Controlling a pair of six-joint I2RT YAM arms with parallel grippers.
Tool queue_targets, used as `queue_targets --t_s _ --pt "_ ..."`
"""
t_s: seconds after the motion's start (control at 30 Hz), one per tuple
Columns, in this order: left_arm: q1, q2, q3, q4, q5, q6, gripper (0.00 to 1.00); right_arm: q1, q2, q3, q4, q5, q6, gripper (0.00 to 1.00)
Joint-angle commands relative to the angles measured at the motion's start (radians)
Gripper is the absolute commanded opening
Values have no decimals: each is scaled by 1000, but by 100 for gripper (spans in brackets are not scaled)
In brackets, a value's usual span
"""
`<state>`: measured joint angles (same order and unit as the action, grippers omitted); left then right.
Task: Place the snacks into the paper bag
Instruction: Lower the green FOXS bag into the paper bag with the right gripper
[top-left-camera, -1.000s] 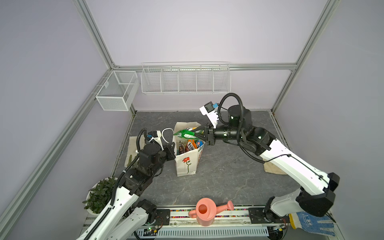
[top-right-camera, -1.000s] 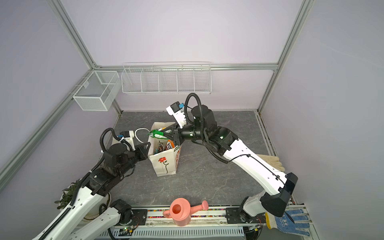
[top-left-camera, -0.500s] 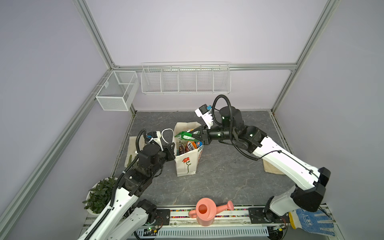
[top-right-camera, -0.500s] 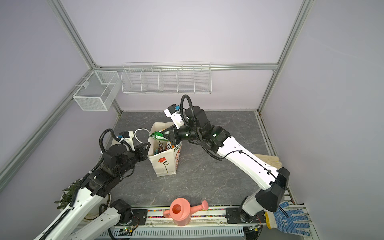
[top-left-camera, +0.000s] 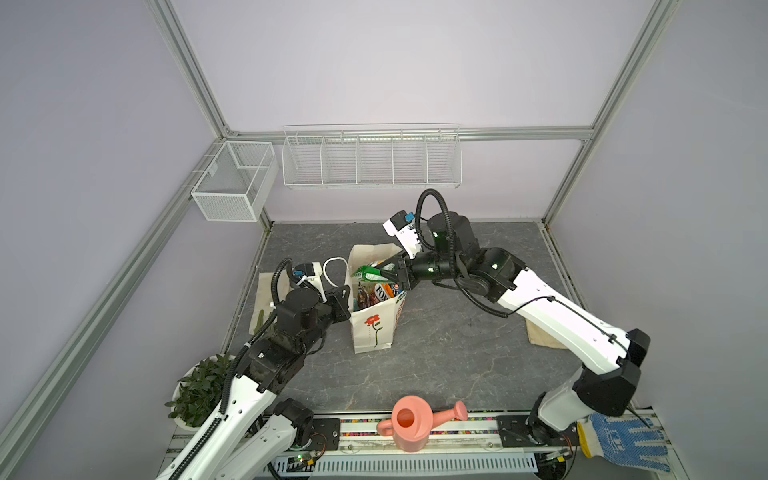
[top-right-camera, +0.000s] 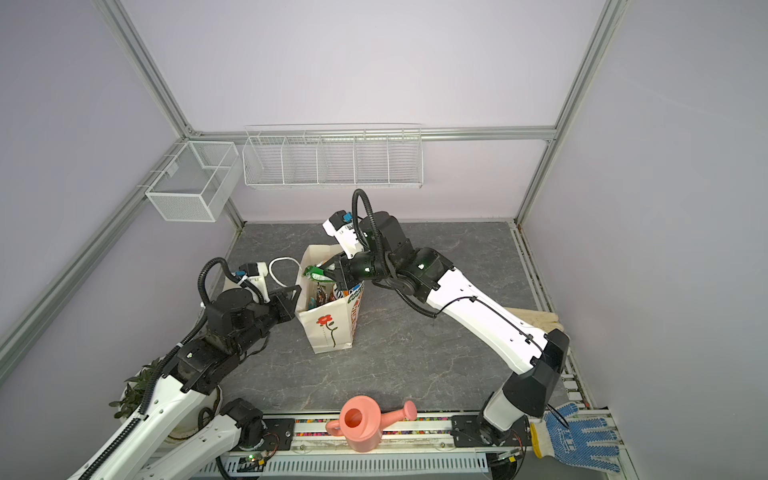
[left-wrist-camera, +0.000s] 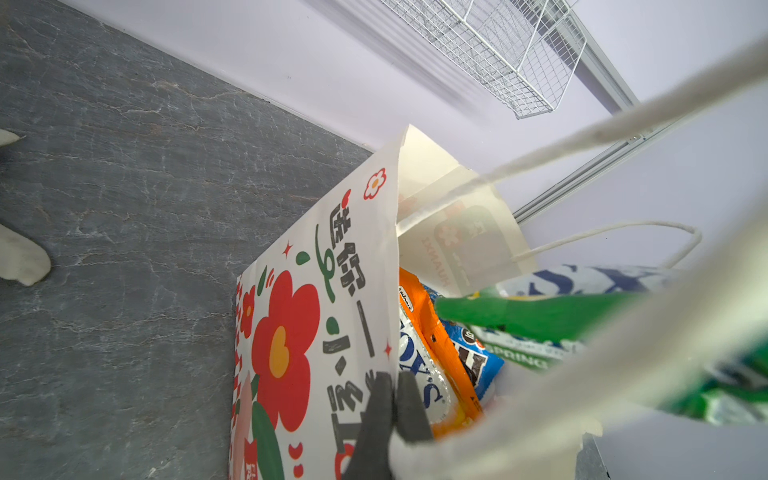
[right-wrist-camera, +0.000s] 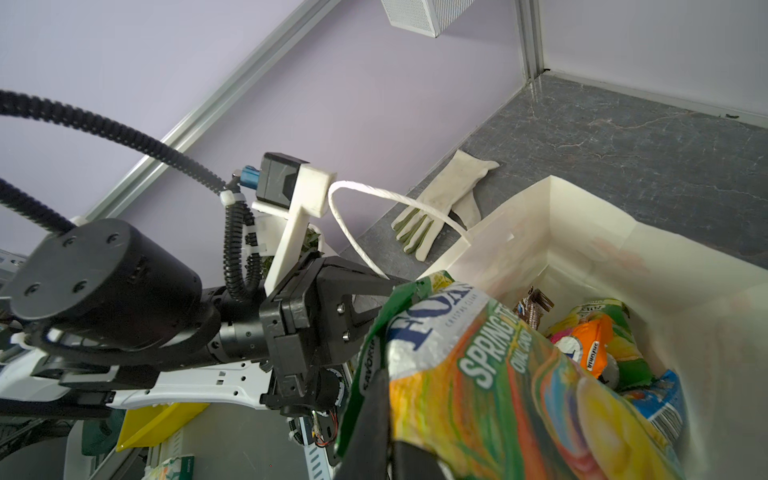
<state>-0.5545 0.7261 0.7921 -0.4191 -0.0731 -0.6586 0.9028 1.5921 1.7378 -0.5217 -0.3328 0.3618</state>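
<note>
The paper bag (top-left-camera: 374, 328) (top-right-camera: 328, 332) stands upright mid-table, its mouth wide. My left gripper (top-left-camera: 347, 295) (left-wrist-camera: 392, 395) is shut on the bag's left rim, one finger inside and one outside. Over the bag's mouth, my right gripper (top-left-camera: 388, 272) (right-wrist-camera: 388, 432) is shut on a green-yellow FOX'S packet (top-left-camera: 368, 272) (right-wrist-camera: 498, 395), whose free end points toward the left rim. Other snacks lie inside the bag: an orange FOX'S bag (left-wrist-camera: 432, 353), a blue M&M's pack (left-wrist-camera: 469, 357) and more below. A white cord handle (top-left-camera: 332, 270) arcs over the left gripper.
A pink watering can (top-left-camera: 411, 428) sits at the front edge. A potted plant (top-left-camera: 199, 386) is at front left and a blue-dotted glove (top-left-camera: 623, 440) at front right. A beige glove lies under the right arm, and a rubber glove (right-wrist-camera: 444, 199) left of the bag. Wire baskets (top-left-camera: 370, 158) hang on the back wall.
My right gripper has lowered the green-yellow packet a little over the bag's mouth. The left gripper has kept its hold on the rim.
</note>
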Motion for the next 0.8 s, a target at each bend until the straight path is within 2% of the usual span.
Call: queue_targets --t_s 0.0,0.77 --pt "5 -18 -2 31 11 -15 0 17 7 40 -26 45 -47 7" --pt "5 -19 0 30 20 -13 0 58 74 144 -148 223 -95 7"
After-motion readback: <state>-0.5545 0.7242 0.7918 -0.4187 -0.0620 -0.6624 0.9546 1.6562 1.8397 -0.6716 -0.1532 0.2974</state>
